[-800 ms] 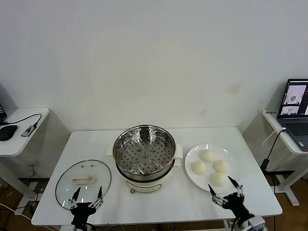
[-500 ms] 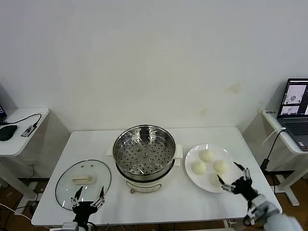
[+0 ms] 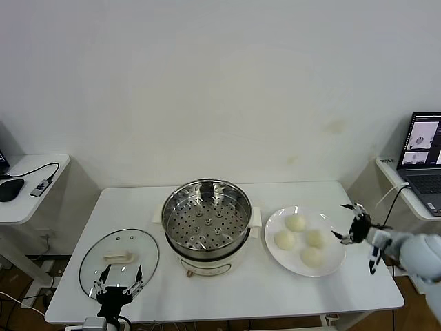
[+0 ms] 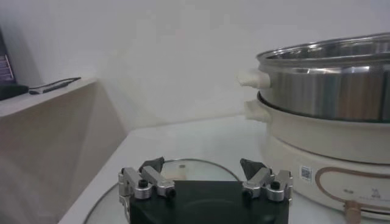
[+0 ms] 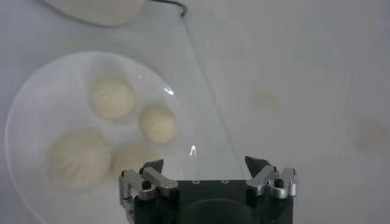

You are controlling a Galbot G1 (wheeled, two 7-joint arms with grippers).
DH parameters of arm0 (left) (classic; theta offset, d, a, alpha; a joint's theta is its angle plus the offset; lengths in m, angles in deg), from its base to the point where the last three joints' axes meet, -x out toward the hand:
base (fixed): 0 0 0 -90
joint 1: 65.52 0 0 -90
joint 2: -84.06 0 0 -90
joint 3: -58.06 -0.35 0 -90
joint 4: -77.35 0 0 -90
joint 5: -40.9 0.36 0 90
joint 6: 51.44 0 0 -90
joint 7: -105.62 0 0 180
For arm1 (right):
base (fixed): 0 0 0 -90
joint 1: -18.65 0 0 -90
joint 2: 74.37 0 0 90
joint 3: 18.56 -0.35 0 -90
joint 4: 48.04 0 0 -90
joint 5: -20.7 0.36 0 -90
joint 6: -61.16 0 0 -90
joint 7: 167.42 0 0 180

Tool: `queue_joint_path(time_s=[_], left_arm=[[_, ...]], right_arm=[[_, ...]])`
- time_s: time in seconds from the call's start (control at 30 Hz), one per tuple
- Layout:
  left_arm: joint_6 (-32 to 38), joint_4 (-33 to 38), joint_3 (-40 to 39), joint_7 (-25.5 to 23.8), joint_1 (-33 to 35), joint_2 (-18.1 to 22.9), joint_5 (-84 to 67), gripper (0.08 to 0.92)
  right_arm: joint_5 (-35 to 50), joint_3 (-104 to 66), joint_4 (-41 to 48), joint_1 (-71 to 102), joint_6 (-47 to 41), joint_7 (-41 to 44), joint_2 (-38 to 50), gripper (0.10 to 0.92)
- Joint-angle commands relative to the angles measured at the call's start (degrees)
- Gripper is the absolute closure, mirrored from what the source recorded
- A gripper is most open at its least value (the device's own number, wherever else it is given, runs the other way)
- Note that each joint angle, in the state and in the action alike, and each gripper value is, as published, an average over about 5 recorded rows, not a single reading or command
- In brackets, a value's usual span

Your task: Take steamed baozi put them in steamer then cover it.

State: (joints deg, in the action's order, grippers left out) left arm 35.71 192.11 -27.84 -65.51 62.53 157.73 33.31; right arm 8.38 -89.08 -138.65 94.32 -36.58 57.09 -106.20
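From the head camera, the steamer stands uncovered at the middle of the white table, its perforated tray bare. The four baozi sit on a white plate just to the steamer's right. A glass lid lies flat at the table's left front. The right gripper hangs above the plate's right edge, jaws spread, holding nothing. The left gripper hovers over the lid's near rim, jaws also spread. In the left wrist camera, the left gripper shows both fingers apart over the lid, with the steamer close beside. In the right wrist camera, the right gripper looks down with its fingers wide and empty; the plate with the baozi lies below it, off to one side.
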Motion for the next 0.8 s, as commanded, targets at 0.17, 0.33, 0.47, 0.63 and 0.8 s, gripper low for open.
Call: queue_joint_path(time_s=[0.17, 0.33, 0.47, 0.63, 0.8], left_arm=[[1.15, 0.29, 1.3, 0.05, 0.6, -0.12, 2.24, 0.177], [1.29, 0.18, 1.93, 0.11, 0.93, -0.12, 2.07, 0.177], [1.55, 0.08, 2.0, 0.17, 0.9, 0.14, 2.19, 0.177], [1.79, -0.15, 2.01, 0.17, 0.74, 0.38, 2.59, 0.177], [1.91, -0.31, 2.71, 0.15, 0.85, 0.23, 2.68, 0.177]], right_arm=[[1.02, 31.63, 12.17, -31.25, -0.54, 12.61, 2.39, 0.203], [2.97, 44.93, 18.1, -42.04, -1.05, 14.09, -3.0, 0.203], [5.45, 52.14, 21.28, -46.25, -1.68, 14.88, -7.04, 0.203], [5.33, 54.68, 25.06, -47.3, -2.66, 14.28, -11.38, 0.203], [3.6, 56.17, 29.62, -47.22, -2.6, 12.44, -14.9, 0.203]])
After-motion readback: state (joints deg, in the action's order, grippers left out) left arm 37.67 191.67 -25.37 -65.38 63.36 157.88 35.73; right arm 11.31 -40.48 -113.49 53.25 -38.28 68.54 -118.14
